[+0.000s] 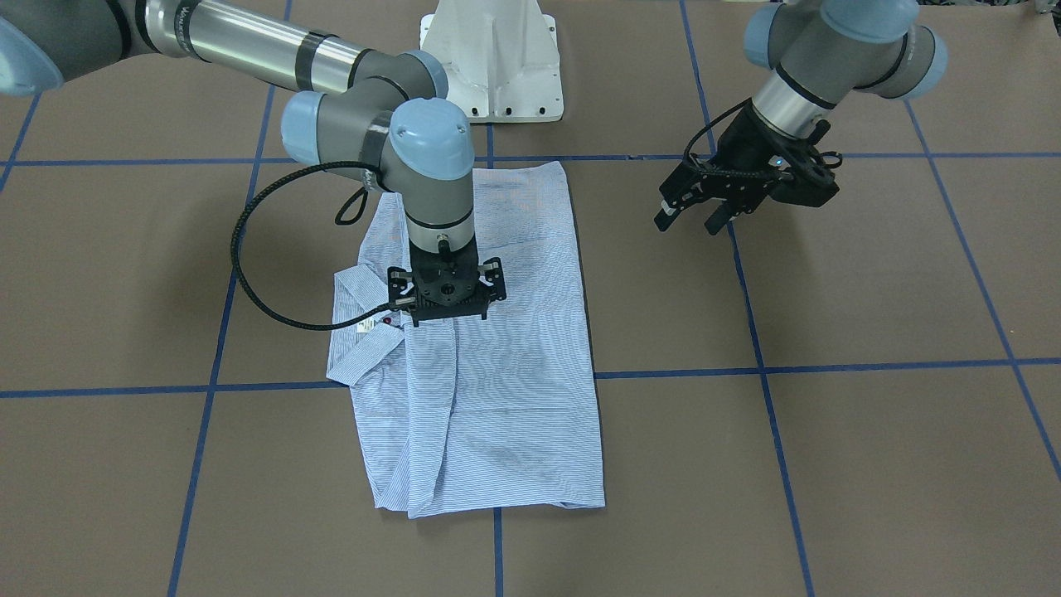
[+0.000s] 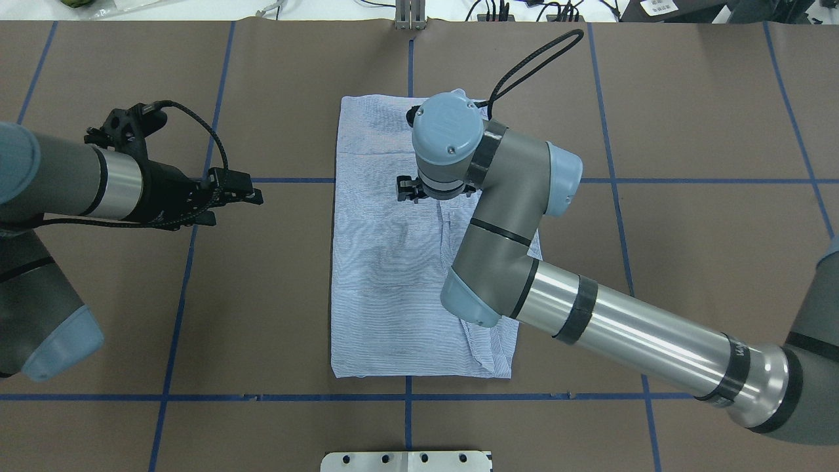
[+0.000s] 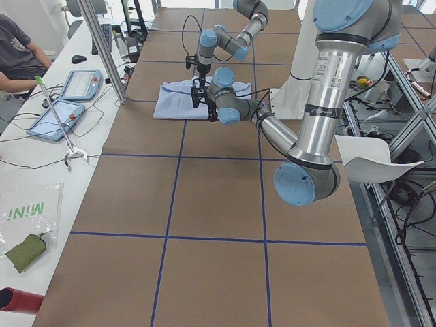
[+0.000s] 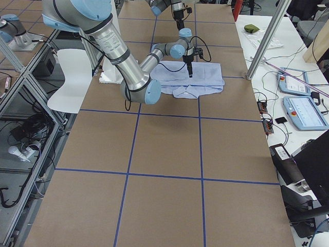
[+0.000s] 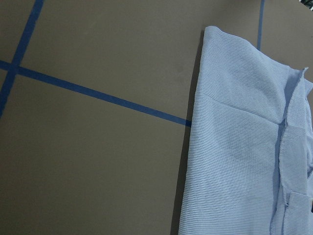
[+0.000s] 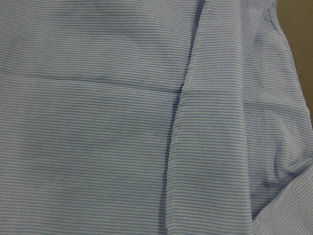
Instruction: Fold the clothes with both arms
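The blue-and-white pinstriped shirt (image 1: 506, 398) lies flat in the table's middle, folded into a long rectangle with its collar (image 1: 358, 290) and a red button at one side. It also shows in the overhead view (image 2: 380, 262), the left wrist view (image 5: 234, 147) and the right wrist view (image 6: 98, 147). My right gripper (image 1: 448, 311) points straight down onto the shirt near the collar. Its linkages are spread wide and it holds no cloth. My left gripper (image 1: 690, 222) hovers open and empty over bare table beside the shirt, also in the overhead view (image 2: 236, 204).
The white pedestal base (image 1: 493, 58) stands behind the shirt. Blue tape lines (image 1: 829, 365) grid the brown table. In the exterior left view a seated person (image 3: 20, 58) and tablets (image 3: 58, 119) are on a side bench.
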`<action>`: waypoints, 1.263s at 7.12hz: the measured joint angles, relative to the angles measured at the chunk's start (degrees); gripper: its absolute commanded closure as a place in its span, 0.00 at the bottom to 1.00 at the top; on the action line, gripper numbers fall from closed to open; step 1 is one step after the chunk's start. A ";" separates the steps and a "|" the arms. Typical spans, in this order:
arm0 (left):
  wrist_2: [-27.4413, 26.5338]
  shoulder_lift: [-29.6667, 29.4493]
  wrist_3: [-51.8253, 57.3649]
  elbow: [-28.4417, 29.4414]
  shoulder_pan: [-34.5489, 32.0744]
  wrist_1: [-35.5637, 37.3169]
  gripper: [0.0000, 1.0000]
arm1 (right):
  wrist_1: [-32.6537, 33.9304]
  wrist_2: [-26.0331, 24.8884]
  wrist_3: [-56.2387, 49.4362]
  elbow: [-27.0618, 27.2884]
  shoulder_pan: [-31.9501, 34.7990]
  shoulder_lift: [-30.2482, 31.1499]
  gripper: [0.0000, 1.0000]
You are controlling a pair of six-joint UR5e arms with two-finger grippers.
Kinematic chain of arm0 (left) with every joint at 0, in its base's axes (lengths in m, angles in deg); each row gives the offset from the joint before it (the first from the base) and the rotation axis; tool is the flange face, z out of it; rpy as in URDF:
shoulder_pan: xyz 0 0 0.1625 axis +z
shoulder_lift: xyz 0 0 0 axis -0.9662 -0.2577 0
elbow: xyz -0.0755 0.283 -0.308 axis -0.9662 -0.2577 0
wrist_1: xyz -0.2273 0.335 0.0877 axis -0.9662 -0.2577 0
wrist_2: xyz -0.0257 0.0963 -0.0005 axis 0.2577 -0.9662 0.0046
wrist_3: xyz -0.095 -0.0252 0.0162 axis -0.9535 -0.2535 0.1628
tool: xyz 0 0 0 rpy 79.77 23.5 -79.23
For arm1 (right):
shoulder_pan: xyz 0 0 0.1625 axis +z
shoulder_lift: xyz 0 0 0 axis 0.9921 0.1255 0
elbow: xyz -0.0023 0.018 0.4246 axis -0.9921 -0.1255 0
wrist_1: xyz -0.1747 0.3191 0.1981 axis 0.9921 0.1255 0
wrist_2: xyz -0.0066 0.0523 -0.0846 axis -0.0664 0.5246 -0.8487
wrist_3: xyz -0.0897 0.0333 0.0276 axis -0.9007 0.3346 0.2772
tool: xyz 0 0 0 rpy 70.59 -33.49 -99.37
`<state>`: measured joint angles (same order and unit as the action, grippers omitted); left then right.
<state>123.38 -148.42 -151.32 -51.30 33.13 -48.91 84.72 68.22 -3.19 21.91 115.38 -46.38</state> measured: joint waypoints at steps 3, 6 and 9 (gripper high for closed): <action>-0.23 -0.13 -0.06 0.30 1.14 -0.25 0.00 | 4.42 -1.84 -3.49 -3.73 -0.85 -2.18 0.00; -0.48 -0.28 -0.09 0.81 2.25 -0.47 0.00 | 7.29 -3.40 -5.39 -4.30 -1.58 -2.24 0.00; -0.53 -0.35 -0.09 0.99 2.69 -0.57 0.00 | 8.75 -4.56 -6.45 -4.76 -2.26 -2.24 0.00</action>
<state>122.86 -148.77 -151.41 -50.31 35.83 -49.48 93.47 63.66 -9.63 17.16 113.12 -48.62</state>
